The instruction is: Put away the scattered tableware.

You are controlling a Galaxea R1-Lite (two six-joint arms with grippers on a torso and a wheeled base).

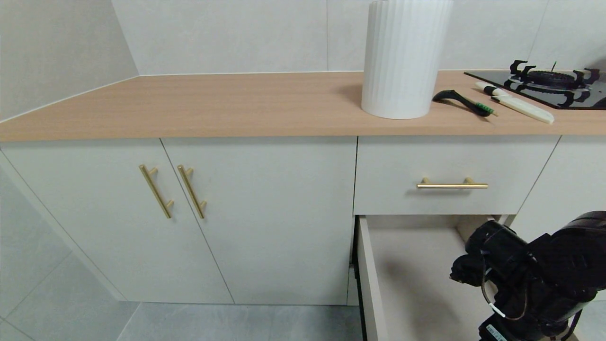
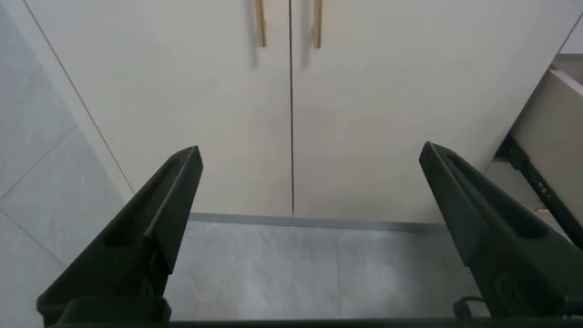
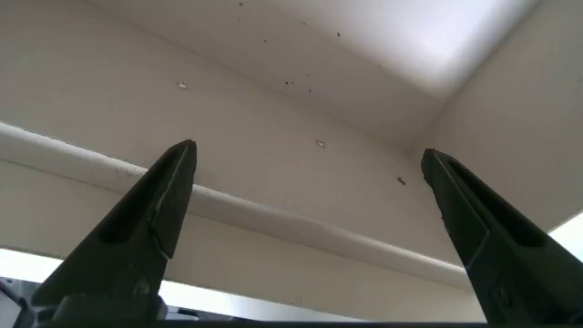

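Tableware is still out on the countertop (image 1: 213, 104) and nothing looks stowed yet, so by my reading the task is at its start; the one step that appears done is opening a place to put things.

At the far left are two shut cupboard doors, the left door (image 1: 90, 213) and the right door (image 1: 265, 213), each with one brass handle, two in all; the left gripper (image 2: 308, 155) sits low in front of them, near the floor, its fingers spread wide and holding nothing.

Further right, one white ribbed container (image 1: 405, 57) stands upright on the worktop; just beside it lies one black-handled utensil (image 1: 461, 102) with a green end, and next to that one white knife (image 1: 516, 105), the two near each other but apart; that makes two loose pieces left to move.

One gas hob (image 1: 587, 97) follows at the far right.

Below the counter are two drawers: the upper drawer (image 1: 450, 161) is shut, the lower drawer (image 1: 369, 274) is pulled out and its visible floor is bare; the right arm (image 1: 535, 274) hangs over it, and the right gripper (image 3: 308, 150) is splayed open and empty, facing pale panels.
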